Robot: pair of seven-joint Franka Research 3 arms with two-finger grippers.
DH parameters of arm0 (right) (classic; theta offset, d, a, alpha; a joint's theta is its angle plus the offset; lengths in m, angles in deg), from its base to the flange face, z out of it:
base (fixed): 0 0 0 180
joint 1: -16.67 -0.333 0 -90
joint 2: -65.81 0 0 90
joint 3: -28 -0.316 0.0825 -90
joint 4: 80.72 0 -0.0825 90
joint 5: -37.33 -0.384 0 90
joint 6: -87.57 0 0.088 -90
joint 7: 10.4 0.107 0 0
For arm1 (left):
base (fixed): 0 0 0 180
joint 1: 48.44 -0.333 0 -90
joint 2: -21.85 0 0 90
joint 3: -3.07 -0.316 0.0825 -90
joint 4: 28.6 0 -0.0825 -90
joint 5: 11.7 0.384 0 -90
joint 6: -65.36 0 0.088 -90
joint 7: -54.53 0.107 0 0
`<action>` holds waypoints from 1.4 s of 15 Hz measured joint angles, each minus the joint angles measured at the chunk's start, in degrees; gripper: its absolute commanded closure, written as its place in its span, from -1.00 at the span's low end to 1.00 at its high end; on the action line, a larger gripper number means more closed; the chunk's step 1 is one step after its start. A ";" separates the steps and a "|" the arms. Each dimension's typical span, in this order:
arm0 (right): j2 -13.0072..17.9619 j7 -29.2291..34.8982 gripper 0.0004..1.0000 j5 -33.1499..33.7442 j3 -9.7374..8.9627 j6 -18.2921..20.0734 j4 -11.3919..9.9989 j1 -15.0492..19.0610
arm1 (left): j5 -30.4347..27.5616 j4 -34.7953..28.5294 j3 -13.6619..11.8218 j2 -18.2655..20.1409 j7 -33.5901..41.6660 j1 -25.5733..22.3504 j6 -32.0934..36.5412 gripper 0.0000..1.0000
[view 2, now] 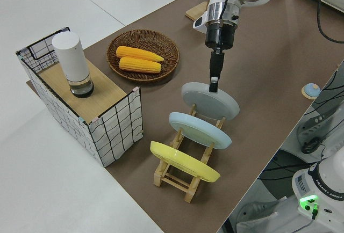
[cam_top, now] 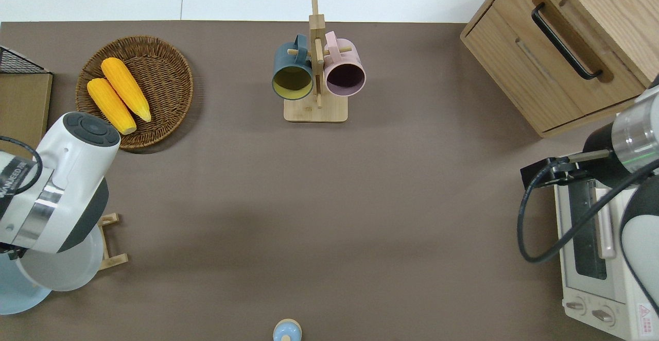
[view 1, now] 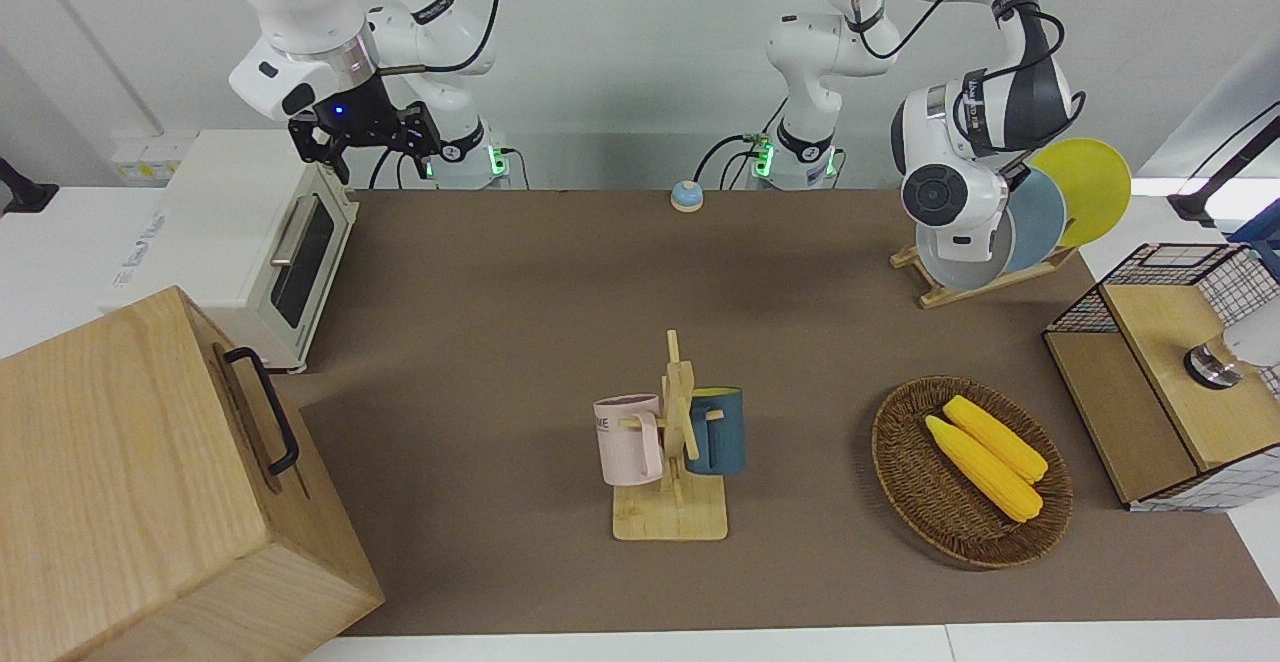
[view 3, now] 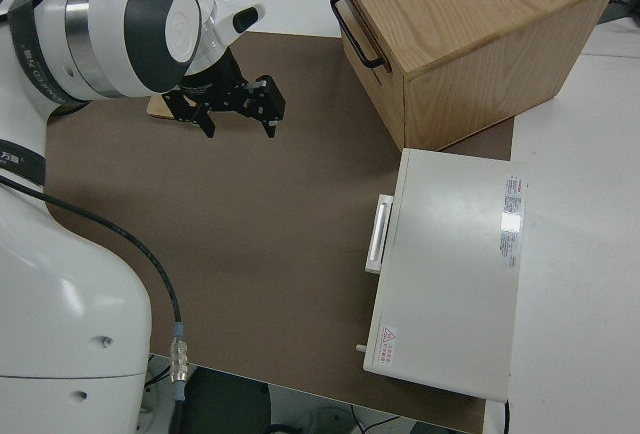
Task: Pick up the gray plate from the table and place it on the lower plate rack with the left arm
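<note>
Gray plate [view 2: 210, 100] stands tilted in the rack [view 2: 183, 175] at the left arm's end of the table [view 1: 500, 282], in the slot nearest the table's middle. Blue plate [view 2: 200, 130] leans in the next slot, yellow plate [view 2: 184, 161] in the slot nearest the table's end. Left gripper [view 2: 214, 82] slants down at the gray plate's upper rim, fingertips at the rim; clamped on it or let go, cannot tell. In the overhead view the left arm's wrist covers part of the plate, much of its pale face [cam_top: 62, 274] showing. Basket [view 1: 972, 470] with two corn cobs [view 1: 985, 454] sits farther from the robots than the rack. Right arm parked, gripper [view 3: 237, 106] fingers spread apart, holding nothing.
</note>
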 measured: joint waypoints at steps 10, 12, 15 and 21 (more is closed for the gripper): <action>0.00 0.00 -0.97 0.00 0.00 0.00 0.00 0.00 | -2.12 -0.01 0.70 -0.98 -0.21 0.05 -2.04 -0.98; 0.00 0.00 -0.97 0.00 0.00 0.00 0.00 0.00 | -5.22 0.02 1.25 -0.95 -0.21 0.07 -4.08 -0.99; 0.00 0.00 -0.97 0.00 0.00 0.00 0.00 0.00 | -10.42 0.28 3.57 -0.70 -1.52 0.18 -6.50 -0.98; 0.00 0.00 -0.97 0.00 0.00 0.00 0.00 0.00 | -24.95 6.35 3.82 1.28 -2.48 0.82 -9.76 -1.00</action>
